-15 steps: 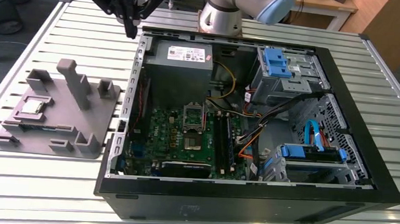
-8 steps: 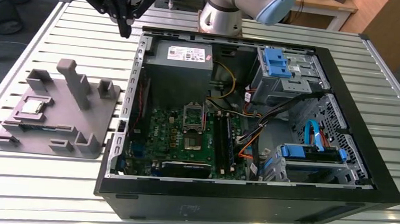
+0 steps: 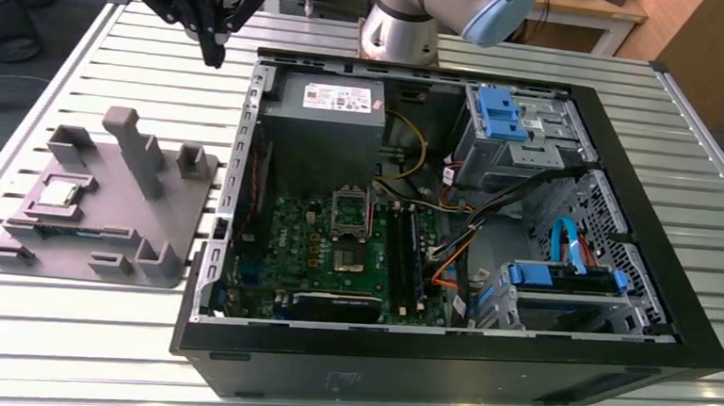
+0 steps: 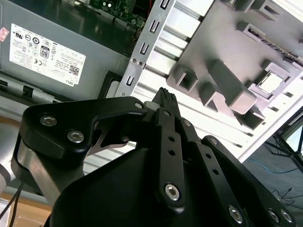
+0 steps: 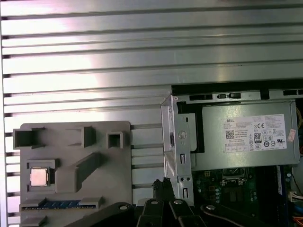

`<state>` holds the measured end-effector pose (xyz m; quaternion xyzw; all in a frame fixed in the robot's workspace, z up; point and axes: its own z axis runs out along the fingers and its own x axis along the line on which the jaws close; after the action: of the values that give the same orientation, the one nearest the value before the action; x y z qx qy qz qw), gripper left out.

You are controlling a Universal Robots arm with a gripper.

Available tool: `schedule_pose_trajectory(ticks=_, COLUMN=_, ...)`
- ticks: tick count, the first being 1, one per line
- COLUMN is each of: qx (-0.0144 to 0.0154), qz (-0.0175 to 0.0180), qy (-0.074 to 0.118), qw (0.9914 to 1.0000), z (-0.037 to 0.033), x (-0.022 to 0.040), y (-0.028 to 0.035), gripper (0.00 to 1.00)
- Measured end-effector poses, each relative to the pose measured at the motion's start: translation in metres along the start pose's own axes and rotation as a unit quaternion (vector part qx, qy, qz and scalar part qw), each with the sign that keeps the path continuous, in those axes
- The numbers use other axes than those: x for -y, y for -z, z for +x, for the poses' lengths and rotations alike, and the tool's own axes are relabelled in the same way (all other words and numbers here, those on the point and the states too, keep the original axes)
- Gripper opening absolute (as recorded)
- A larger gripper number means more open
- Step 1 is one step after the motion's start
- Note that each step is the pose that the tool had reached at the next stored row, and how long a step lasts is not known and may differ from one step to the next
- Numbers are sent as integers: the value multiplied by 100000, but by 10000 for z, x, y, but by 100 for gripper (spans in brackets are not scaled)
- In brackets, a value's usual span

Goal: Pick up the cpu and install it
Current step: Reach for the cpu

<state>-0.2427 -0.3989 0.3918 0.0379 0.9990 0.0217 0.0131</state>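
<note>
Exterior view: the cpu [image 3: 61,192], a small silvery square, lies in a grey tray [image 3: 166,219] on the slatted metal counter [image 3: 77,337]; wire bins [image 3: 9,12] stand on the floor beyond. Second wrist view: the gripper [image 4: 164,94], jaws closed and empty, hangs apart from it.

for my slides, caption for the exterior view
Black gripper hovers over slatted metal table; small silvery square cpu sits in grey plastic tray

exterior view: high, oblique; first wrist view: straight down; second wrist view: close, slanted; all share tray [image 3: 185,216] [image 4: 222,28] [image 5: 118,161]
</note>
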Motion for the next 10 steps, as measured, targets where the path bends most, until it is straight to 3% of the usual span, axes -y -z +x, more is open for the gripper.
schedule_pose_trajectory(ticks=10, qx=-2, qz=0, qy=2, qw=100000, z=197, x=15, y=-8, gripper=11)
